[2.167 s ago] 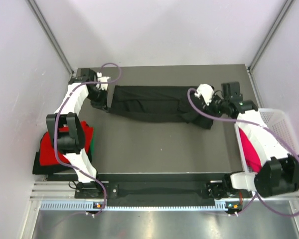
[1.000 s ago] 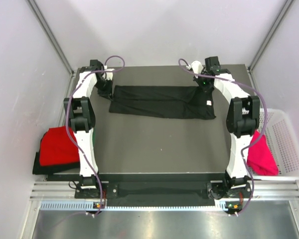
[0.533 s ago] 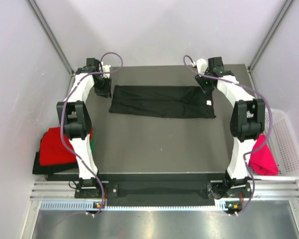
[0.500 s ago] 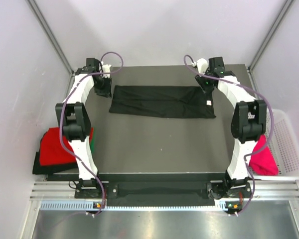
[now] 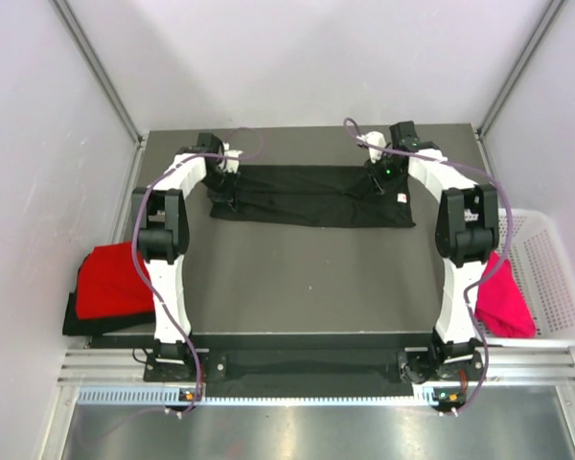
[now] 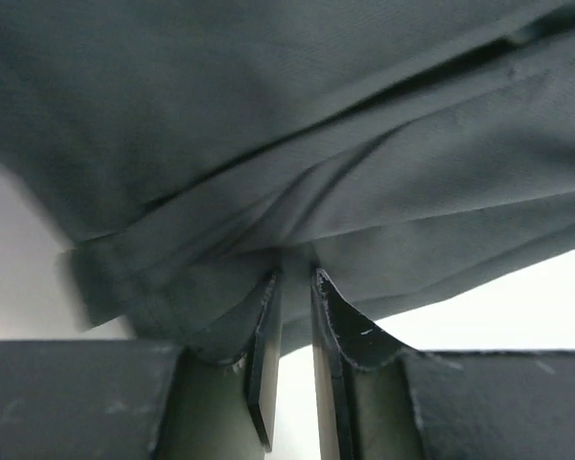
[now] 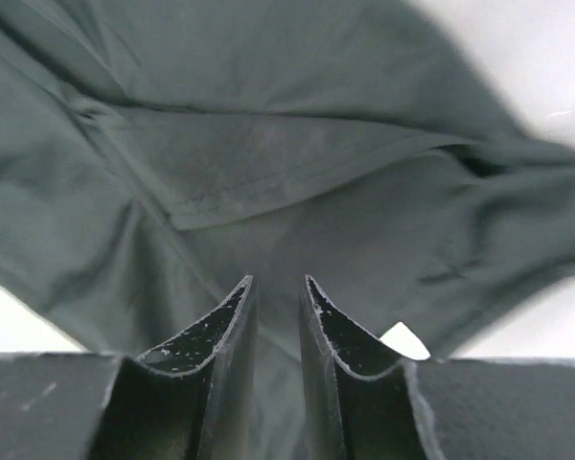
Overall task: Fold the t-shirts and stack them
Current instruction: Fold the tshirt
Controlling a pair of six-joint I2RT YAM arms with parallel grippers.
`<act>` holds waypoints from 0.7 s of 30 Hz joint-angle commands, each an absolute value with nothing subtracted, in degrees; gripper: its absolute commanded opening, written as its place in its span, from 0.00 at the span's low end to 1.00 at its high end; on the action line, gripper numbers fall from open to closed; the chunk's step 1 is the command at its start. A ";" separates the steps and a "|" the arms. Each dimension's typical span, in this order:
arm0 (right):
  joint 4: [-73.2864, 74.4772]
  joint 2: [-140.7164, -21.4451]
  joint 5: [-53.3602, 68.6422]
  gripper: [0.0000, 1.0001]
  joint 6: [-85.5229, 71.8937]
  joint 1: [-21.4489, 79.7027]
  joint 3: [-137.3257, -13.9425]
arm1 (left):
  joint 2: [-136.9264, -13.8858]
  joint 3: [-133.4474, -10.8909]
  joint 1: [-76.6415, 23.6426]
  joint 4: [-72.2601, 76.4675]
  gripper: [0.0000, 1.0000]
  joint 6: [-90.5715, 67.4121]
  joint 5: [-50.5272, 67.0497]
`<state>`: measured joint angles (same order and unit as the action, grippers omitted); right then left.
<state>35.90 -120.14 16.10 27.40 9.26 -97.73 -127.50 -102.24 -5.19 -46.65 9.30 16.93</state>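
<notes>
The black t-shirt (image 5: 311, 196) lies folded into a long strip across the far part of the table, with its white neck label (image 5: 400, 197) near the right end. My left gripper (image 5: 226, 182) is at the strip's left end, its jaws nearly together with black cloth (image 6: 294, 261) beneath the tips. My right gripper (image 5: 378, 178) is at the right end, its jaws close together over black cloth (image 7: 276, 287), with the label (image 7: 402, 338) just beside them. The red t-shirt (image 5: 105, 283) lies off the table's left side. The magenta-pink t-shirt (image 5: 503, 302) lies in the basket. The green t-shirt is hidden.
A white mesh basket (image 5: 556, 278) stands off the table's right edge. Dark cloth (image 5: 74, 324) shows under the red shirt. The dark table (image 5: 307, 278) is bordered by metal corner posts and pale walls. Purple cables loop over both arms.
Both grippers have moved inward from the far corners beside the shirt onto its two ends and opened slightly over the cloth. The shirt's ends lie as before.
</notes>
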 commanded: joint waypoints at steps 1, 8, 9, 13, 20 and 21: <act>38.14 -123.04 17.93 0.24 27.51 9.67 -102.47 | -127.44 -103.80 -4.75 -46.40 0.23 10.37 15.99; 39.55 -128.58 18.89 0.24 27.42 10.28 -107.05 | -128.32 -103.36 -4.75 -46.93 0.22 10.11 16.08; 39.55 -129.11 18.90 0.24 27.33 10.46 -108.01 | -128.23 -102.92 -4.75 -46.85 0.22 10.02 16.17; 40.95 -132.09 19.95 0.24 26.54 10.90 -112.93 | -127.97 -102.13 -4.66 -46.58 0.22 10.11 15.65; 40.61 -138.41 22.75 0.28 22.95 10.72 -132.14 | -127.62 -102.13 -4.75 -46.84 0.21 10.28 15.03; 40.08 -138.86 23.46 0.29 19.72 10.11 -134.10 | -127.27 -102.56 -4.75 -46.93 0.22 10.46 14.77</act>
